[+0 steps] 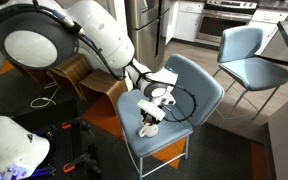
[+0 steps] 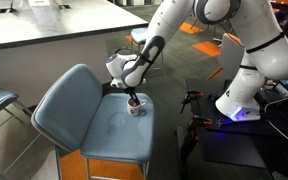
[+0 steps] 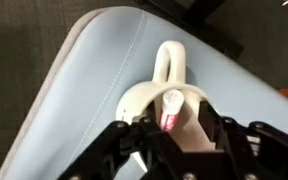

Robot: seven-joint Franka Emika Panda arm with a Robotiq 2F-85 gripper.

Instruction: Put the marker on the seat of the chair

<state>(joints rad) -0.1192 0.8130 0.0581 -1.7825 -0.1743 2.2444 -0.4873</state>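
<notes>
The tool [image 3: 176, 128] hangs low over the mouth of a white mug [image 3: 167, 62]. In the wrist view its dark fingers [image 3: 127, 140] reach down on either side of the pinkish-red marker [image 3: 170, 108]. The jaws are drawn in near the marker, but I cannot tell whether the pads actually press on it.

The marker stands upright inside the mug, its tip just above the rim. The mug sits on the seat of the blue-grey chair [image 2: 84, 118], toward the front edge in an exterior view. So the marker is over the seat but not yet on it.

The step in hand looks like drawing the marker out of the mug. The next move calls for a firm pinch and a straight lift until the marker clears the rim, so the mug is not dragged or tipped. Then a short sideways shift over bare padding [image 3: 89, 75], where the marker can be lowered and released flat.
</notes>
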